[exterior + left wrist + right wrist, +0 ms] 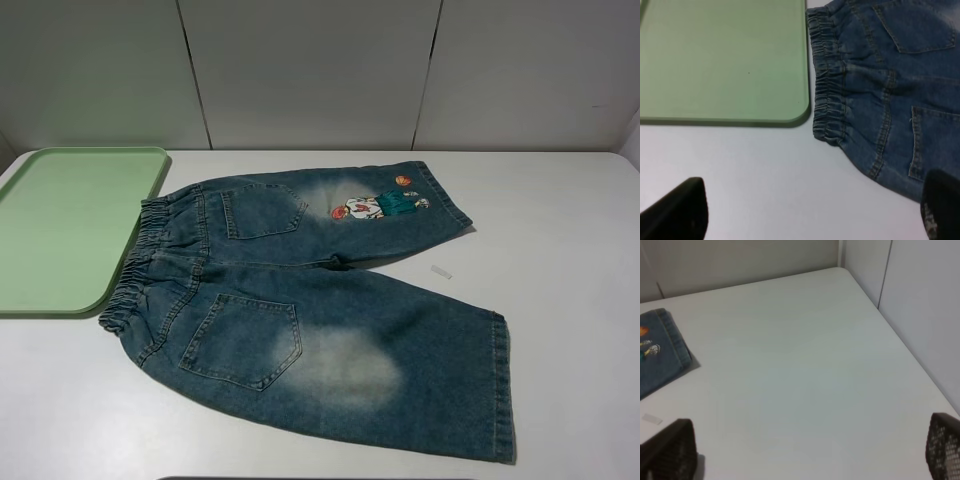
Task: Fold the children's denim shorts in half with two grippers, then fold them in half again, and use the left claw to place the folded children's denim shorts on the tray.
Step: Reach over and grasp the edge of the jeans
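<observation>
The children's denim shorts (320, 310) lie flat and unfolded on the white table, elastic waistband toward the tray, back pockets up, cartoon patch (380, 206) on the far leg. The pale green tray (70, 225) sits at the left, empty. No arm shows in the exterior high view. In the left wrist view the left claw (815, 212) is open and empty above the table, near the waistband (827, 85) and the tray corner (790, 112). In the right wrist view the right gripper (810, 450) is open and empty over bare table, well apart from the shorts' leg hem (662, 350).
A small clear scrap (441, 271) lies on the table beside the far leg; it also shows in the right wrist view (652, 418). Grey wall panels (320, 70) stand behind the table. The table's right edge (900, 340) meets a side wall.
</observation>
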You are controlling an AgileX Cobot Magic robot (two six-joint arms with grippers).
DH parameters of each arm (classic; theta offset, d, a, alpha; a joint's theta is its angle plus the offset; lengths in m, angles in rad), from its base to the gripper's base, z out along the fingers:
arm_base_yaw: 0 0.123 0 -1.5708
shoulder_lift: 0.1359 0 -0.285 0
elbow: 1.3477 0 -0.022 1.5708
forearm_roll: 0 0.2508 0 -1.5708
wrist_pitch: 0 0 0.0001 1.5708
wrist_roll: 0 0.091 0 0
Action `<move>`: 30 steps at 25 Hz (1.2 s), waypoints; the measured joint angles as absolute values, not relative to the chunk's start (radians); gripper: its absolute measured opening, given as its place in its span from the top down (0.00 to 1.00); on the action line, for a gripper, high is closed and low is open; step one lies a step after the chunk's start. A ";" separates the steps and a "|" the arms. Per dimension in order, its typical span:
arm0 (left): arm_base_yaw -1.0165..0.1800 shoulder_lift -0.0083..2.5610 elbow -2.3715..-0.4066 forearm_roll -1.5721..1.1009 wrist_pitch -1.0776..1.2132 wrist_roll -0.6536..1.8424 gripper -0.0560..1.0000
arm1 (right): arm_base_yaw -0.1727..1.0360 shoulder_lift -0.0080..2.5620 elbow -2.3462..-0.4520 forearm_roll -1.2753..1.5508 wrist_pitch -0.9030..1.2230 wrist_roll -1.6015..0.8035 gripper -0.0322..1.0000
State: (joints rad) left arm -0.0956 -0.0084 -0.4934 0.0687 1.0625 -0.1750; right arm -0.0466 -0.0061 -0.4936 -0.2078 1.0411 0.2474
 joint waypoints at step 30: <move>-0.230 0.589 -0.776 0.182 1.172 0.268 0.15 | 0.120 0.398 -0.591 -0.192 1.112 -0.051 0.30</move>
State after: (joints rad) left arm -0.2302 0.5893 -0.7764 0.1822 1.1725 0.2679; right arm 0.1199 0.3984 -0.5910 -0.1919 1.1118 -0.0514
